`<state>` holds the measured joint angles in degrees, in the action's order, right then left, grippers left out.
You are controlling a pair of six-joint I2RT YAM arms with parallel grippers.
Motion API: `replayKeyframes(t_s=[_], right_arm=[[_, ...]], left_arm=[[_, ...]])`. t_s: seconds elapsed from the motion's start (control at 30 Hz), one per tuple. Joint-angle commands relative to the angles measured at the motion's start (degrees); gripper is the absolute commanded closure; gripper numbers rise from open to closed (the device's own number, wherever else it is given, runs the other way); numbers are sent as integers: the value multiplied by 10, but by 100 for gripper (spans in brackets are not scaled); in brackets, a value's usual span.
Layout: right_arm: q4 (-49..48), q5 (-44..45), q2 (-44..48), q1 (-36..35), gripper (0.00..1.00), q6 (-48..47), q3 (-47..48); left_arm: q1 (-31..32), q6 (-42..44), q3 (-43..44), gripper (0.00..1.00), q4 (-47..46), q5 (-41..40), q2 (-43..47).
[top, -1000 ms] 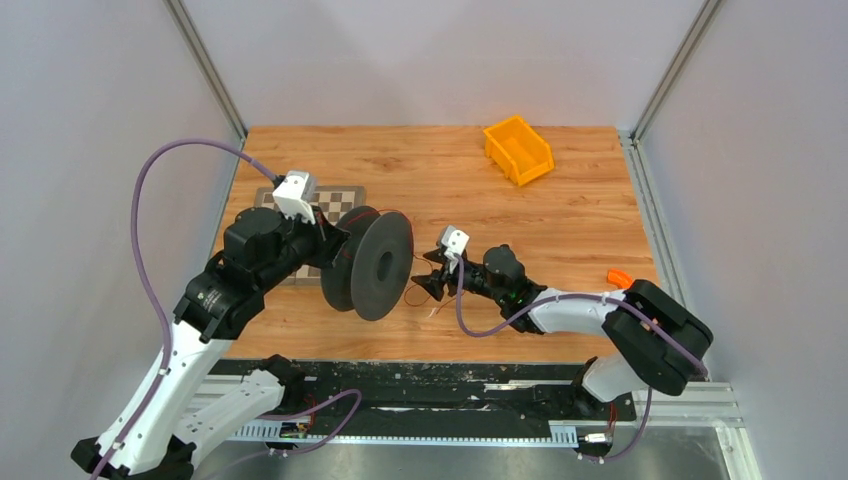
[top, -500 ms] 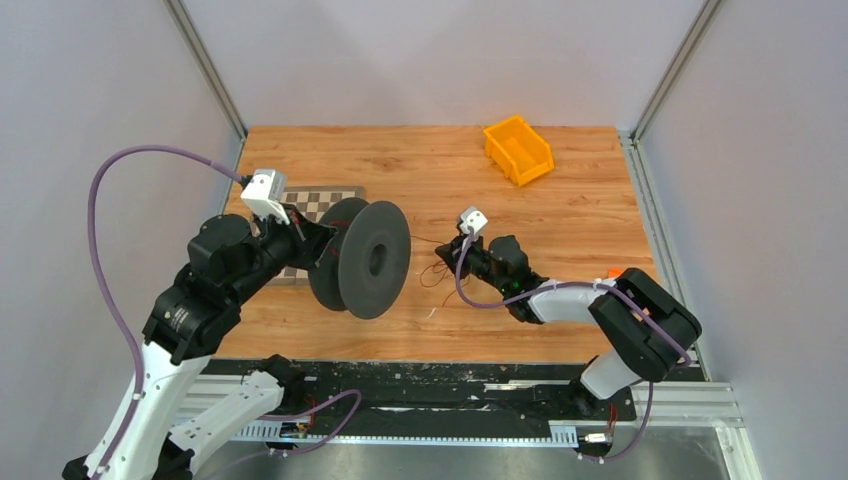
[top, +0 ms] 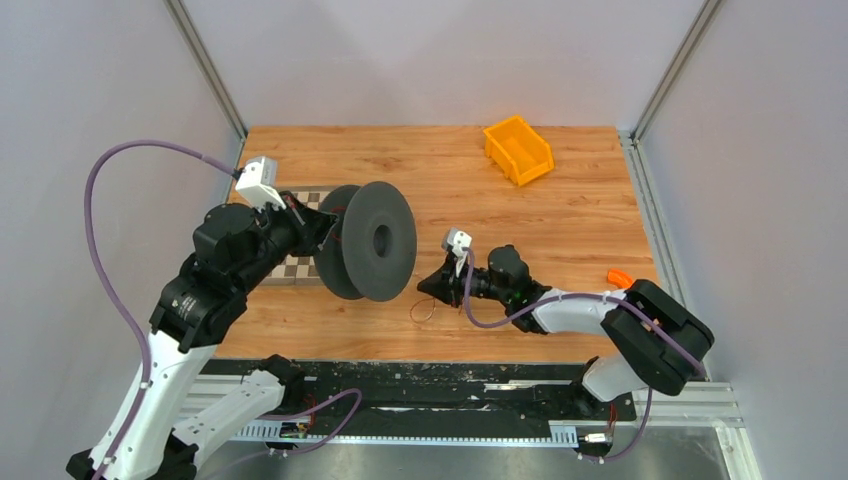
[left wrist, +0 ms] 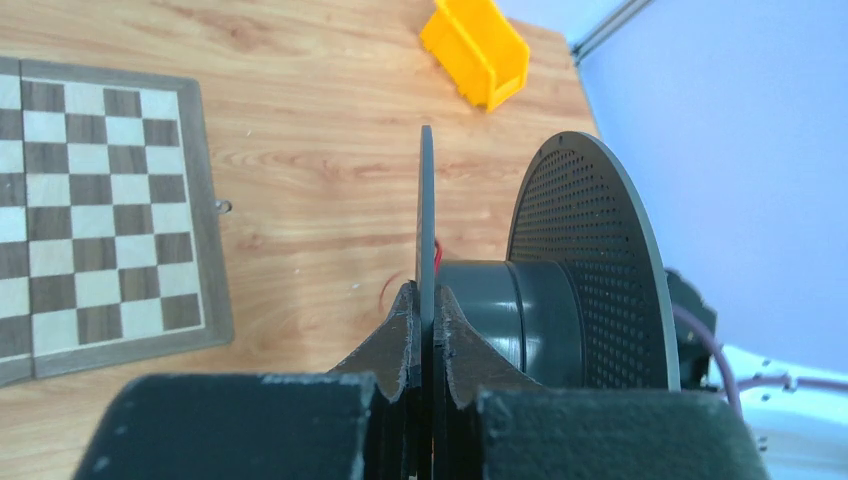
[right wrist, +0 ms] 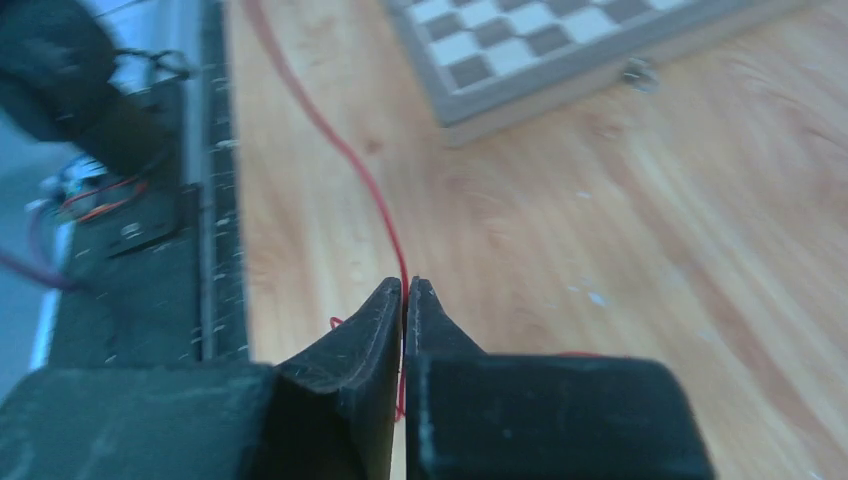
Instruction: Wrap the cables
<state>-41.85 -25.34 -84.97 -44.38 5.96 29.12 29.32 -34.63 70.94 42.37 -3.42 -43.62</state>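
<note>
Since half a second ago, the big dark grey plastic spool (top: 372, 255) has tipped up a little. The right end effector (top: 430, 287) has moved back toward the near edge of the wooden bench (top: 570, 220). Its fingers are pressed together on the thin red-brown wire (right wrist: 345, 150), which runs away over the bench. The left end effector (left wrist: 426, 300) pinches the spool's near flat disc. From above, the wire is mostly too thin to see; only a small loop shows.
</note>
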Motion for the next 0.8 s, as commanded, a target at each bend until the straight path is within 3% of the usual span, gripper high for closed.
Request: replayKeyframes(t_s=[0.0, 0.13, 0.37, 0.6, 0.77], right_arm=[[-90, -135, 22, -21, 92, -2, -28], [-106, -159, -19, -29, 83, -3, -17], [-147, -103, -64, -41, 70, 3, -18], [-150, -41, 72, -41, 58, -54, -84], [-121, 51, 161, -40, 49, -182, -132]], left_arm=[[-11, -86, 4, 100, -123, -3, 21], [-11, -118, -7, 100, -151, -2, 33], [-12, -127, 2, 100, -156, 1, 38], [-12, -114, 6, 100, -147, -10, 40], [-12, -107, 9, 100, -149, -5, 37]])
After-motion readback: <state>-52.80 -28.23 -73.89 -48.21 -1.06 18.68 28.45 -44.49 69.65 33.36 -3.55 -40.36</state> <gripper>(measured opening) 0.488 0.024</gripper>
